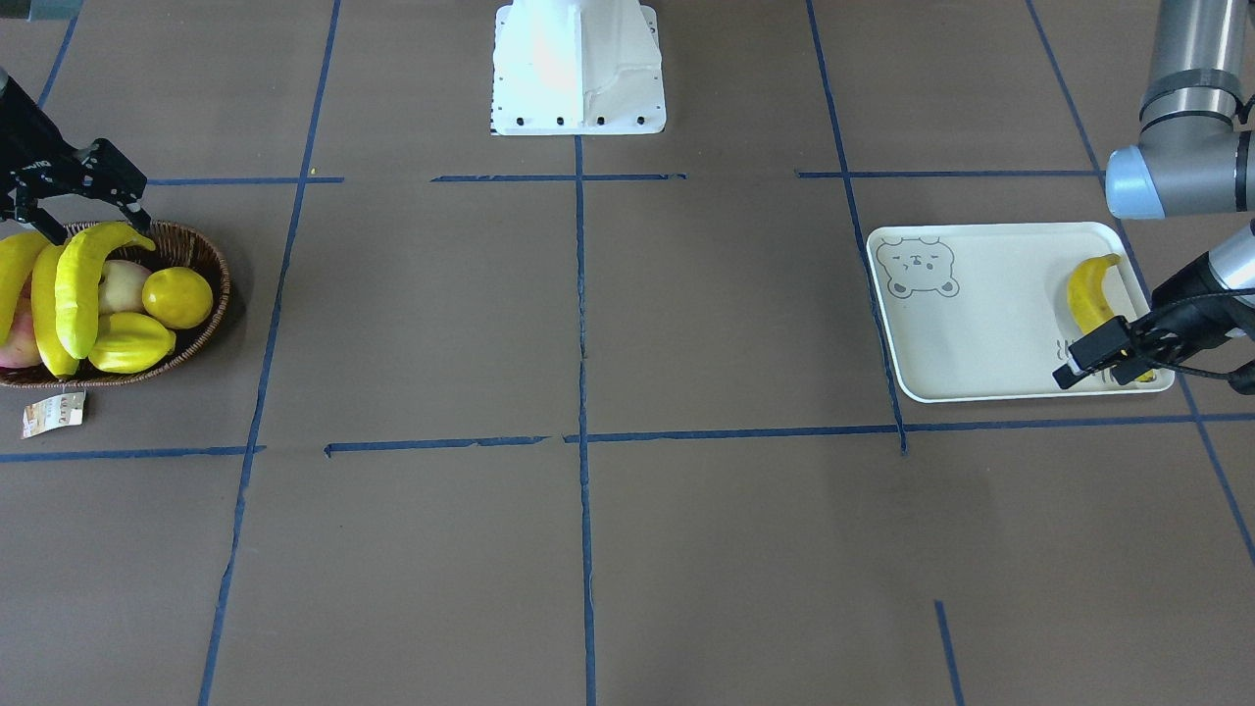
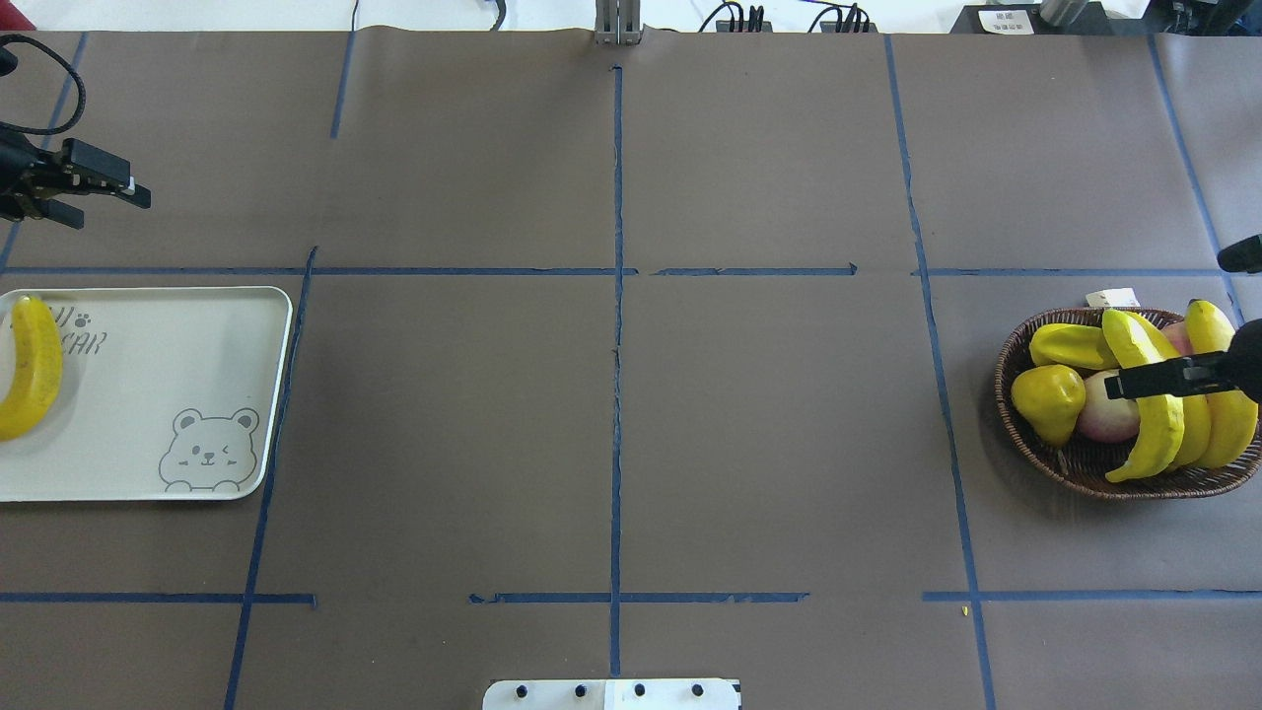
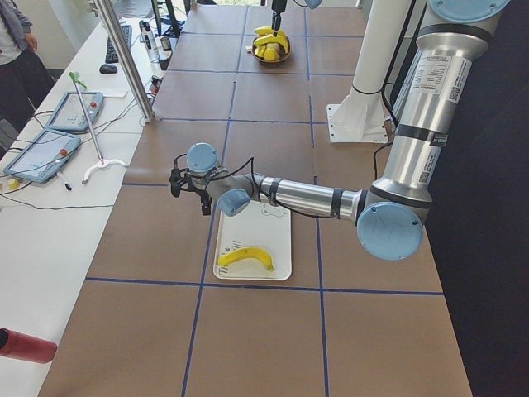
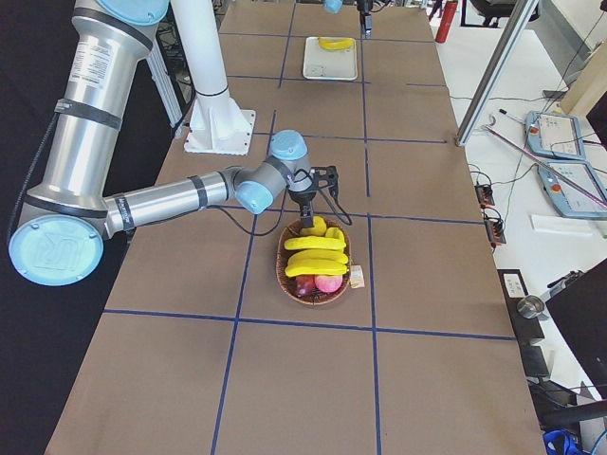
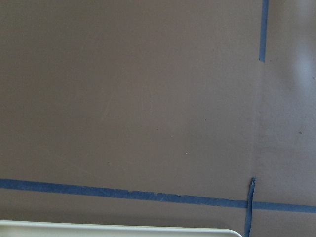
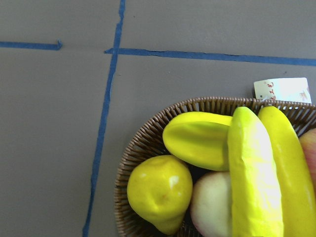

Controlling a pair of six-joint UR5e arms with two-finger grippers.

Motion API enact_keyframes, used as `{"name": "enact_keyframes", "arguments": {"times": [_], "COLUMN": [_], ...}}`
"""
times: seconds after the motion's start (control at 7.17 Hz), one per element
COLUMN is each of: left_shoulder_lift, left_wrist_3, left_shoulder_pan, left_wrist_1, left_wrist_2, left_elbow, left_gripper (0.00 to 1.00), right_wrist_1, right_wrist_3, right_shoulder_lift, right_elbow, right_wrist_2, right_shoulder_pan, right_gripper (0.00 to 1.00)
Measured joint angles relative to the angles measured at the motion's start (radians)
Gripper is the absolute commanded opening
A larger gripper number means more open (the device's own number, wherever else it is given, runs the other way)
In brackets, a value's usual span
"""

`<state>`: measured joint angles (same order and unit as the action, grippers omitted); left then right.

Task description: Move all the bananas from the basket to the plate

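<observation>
The wicker basket (image 2: 1025, 434) sits at the table's right end and holds three bananas (image 2: 1149, 414) lying side by side. My right gripper (image 1: 81, 218) hangs open just above the basket's rim (image 1: 211, 265) and the bananas (image 1: 83, 284), holding nothing; one black finger (image 2: 1154, 380) crosses over a banana. The cream bear plate (image 2: 148, 345) lies at the left end with one banana (image 2: 30, 370) along its outer edge. My left gripper (image 2: 104, 202) hovers open and empty beyond the plate's far side. The left wrist view shows only the plate's edge (image 5: 113, 229).
A stubby starfruit (image 6: 197, 138), a round yellow fruit (image 6: 158, 190) and a pink peach (image 2: 1104, 419) share the basket. A paper tag (image 1: 54, 412) lies beside it. The robot's white base (image 1: 578, 69) stands mid-table. Blue tape lines cross the brown surface.
</observation>
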<state>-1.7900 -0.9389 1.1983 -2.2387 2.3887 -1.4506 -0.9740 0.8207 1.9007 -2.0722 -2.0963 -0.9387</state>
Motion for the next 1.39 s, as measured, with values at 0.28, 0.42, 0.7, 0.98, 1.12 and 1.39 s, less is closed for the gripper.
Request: {"name": "enact_keyframes", "arguments": {"times": [0.28,0.42,0.7,0.98,1.12,1.39], "left_shoulder_lift": [-0.002,-0.002,-0.002,-0.002,-0.002,-0.002], "left_wrist_3": [0.0,0.0,0.0,0.0,0.0,-0.001], "left_shoulder_pan": [0.0,0.001,0.001,0.001,0.001,0.001], "left_wrist_1": [0.0,-0.001,-0.002,-0.002,-0.002,-0.002], "left_wrist_2": [0.01,0.02,0.032,0.035,0.035,0.033], "left_elbow": [0.0,-0.001,-0.002,-0.001,-0.001,-0.001], "left_gripper": [1.0,1.0,1.0,1.0,1.0,1.0], "right_wrist_1": [0.07,0.075,0.072,0.068,0.068,0.067], "right_wrist_3": [0.035,0.048,0.081,0.128,0.135,0.138], "right_shoulder_lift": [0.044,0.042,0.018,0.002,0.002,0.001], "right_elbow": [0.045,0.069,0.091,0.099,0.102,0.104], "right_wrist_2": [0.029,0.04,0.068,0.115,0.125,0.131], "right_shoulder_pan": [0.008,0.019,0.06,0.119,0.13,0.136], "right_gripper": [0.92,0.9,0.86,0.85,0.84,0.62]}}
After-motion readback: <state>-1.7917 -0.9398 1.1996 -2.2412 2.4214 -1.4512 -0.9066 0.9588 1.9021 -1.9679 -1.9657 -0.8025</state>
